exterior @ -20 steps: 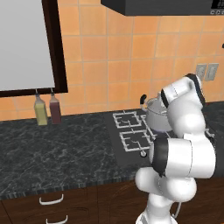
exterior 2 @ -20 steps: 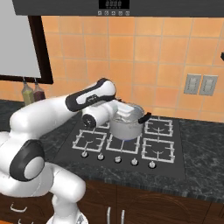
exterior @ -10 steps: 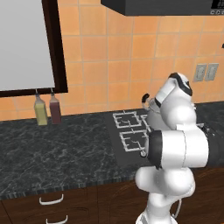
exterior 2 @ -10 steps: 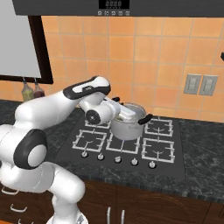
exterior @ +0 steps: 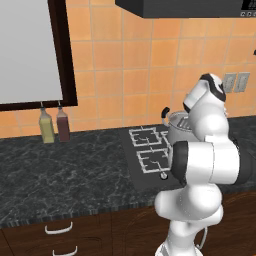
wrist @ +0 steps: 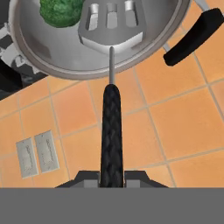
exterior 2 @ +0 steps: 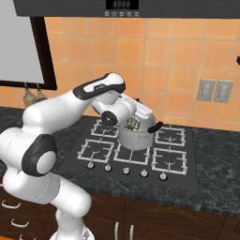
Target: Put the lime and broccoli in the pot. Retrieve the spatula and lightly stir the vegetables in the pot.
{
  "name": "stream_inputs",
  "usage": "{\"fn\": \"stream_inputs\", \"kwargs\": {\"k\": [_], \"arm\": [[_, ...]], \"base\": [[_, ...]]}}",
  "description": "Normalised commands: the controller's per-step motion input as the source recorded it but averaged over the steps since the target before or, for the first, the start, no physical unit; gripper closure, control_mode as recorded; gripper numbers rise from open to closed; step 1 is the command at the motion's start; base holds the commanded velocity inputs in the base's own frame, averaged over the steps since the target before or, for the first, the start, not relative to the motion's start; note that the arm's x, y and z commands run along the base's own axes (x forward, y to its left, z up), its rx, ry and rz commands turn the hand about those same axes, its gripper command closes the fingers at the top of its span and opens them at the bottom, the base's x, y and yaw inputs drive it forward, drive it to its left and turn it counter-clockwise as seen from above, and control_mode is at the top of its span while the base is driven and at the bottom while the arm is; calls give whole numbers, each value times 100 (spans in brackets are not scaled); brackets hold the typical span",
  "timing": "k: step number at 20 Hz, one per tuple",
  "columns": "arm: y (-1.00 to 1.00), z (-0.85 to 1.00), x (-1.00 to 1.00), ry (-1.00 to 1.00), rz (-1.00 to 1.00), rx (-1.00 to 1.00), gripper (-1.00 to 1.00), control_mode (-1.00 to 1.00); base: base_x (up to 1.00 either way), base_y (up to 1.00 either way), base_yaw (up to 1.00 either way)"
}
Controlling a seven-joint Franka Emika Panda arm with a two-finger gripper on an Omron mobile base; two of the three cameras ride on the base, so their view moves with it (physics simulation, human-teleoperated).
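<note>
Two dark fingertips [wrist: 89, 178] of the gripper [wrist: 112, 179] are clenched on the black handle of the spatula [wrist: 112, 105], whose slotted silvery head reaches down into the pot [wrist: 52, 52]. In the right base view the white arm bends over from the left, its elbow high, and the hand tilts down over the rim of the pot [exterior 2: 137, 137], which sits on the stove [exterior 2: 93, 154] at the middle rear burner. Inside the pot, beside the spatula head, lies a rough dark-green lump, the broccoli [wrist: 61, 12], cut off by the frame edge. The lime cannot be made out. In the left base view the robot's own body covers most of the pot [exterior: 178, 126], and the hand is hidden behind the upper arm. Two bottles [exterior: 54, 125] stand on the counter well to the left of the pot. Since half a second ago the elbow has swung further out and the hand has risen higher over the pot.
</note>
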Motion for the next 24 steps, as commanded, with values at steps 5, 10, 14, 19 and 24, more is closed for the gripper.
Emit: {"fn": "stream_inputs", "kwargs": {"k": [5, 10, 14, 19, 24], "arm": [[8, -20, -1, 1, 0, 0, 100, -100], [13, -45, -1, 18, 0, 0, 100, -100], [0, -29, 0, 8, 0, -7, 100, -100], [0, -4, 0, -1, 2, -7, 100, -100], [-1, 0, -5, -2, 0, -15, 100, -100]], "base": [[0, 0, 0], [0, 0, 0], [0, 0, 0], [0, 0, 0], [0, 0, 0]]}}
